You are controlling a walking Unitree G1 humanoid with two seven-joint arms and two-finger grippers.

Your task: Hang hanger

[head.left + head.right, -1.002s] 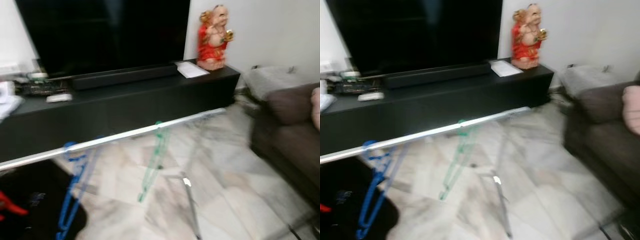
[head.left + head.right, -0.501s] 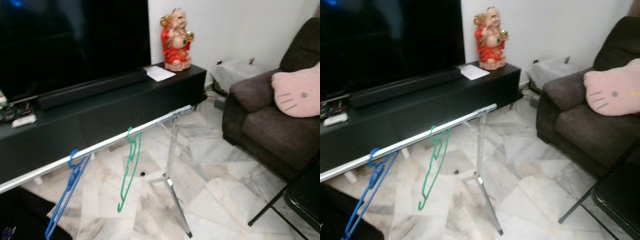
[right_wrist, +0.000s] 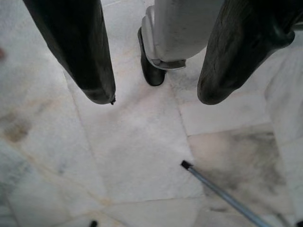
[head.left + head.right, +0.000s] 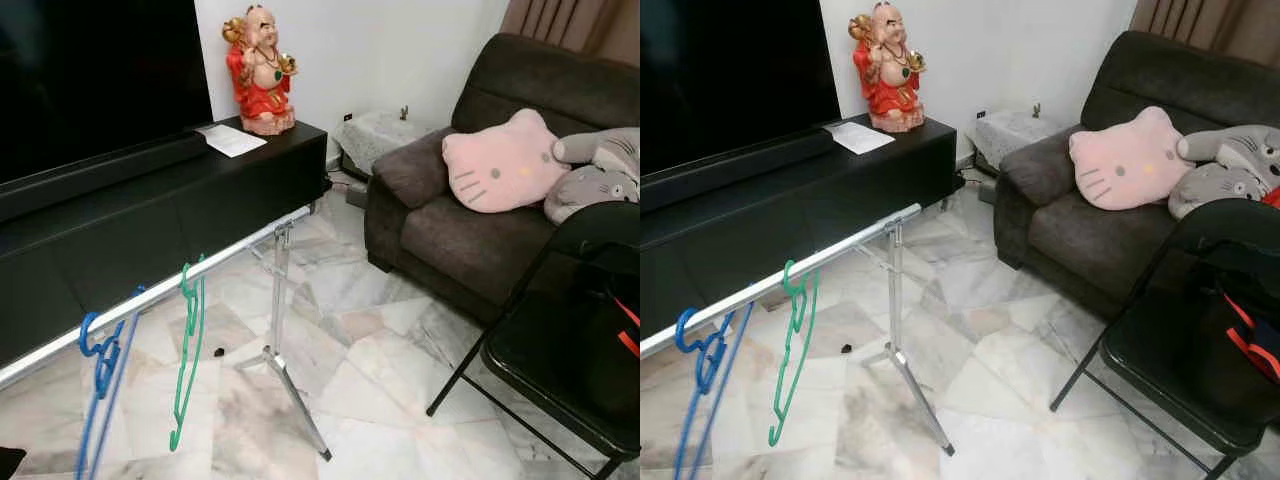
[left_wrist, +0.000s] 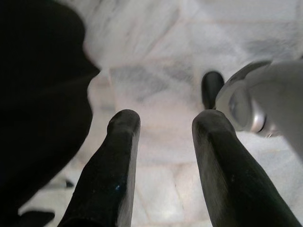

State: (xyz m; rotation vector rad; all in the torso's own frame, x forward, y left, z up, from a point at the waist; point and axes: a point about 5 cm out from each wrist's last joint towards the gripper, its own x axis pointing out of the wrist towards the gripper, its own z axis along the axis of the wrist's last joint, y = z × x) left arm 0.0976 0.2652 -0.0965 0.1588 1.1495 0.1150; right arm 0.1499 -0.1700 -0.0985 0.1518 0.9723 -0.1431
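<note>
long black tapered fingers [image 5: 118,165], silver leg [image 3: 182,28] w/ black foot [image 3: 150,71].

green hanger [image 4: 186,360] | blue hanger [image 4: 100,390] | silver rail [image 4: 200,262] | pink cushion [image 4: 500,160] | red figurine [image 4: 260,70]

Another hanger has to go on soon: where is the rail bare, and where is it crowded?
The rail is bare from the green hanger to its end above the stand, in front of the black cabinet. The other side is crowded: the blue hanger hangs close beside the green one.
</note>
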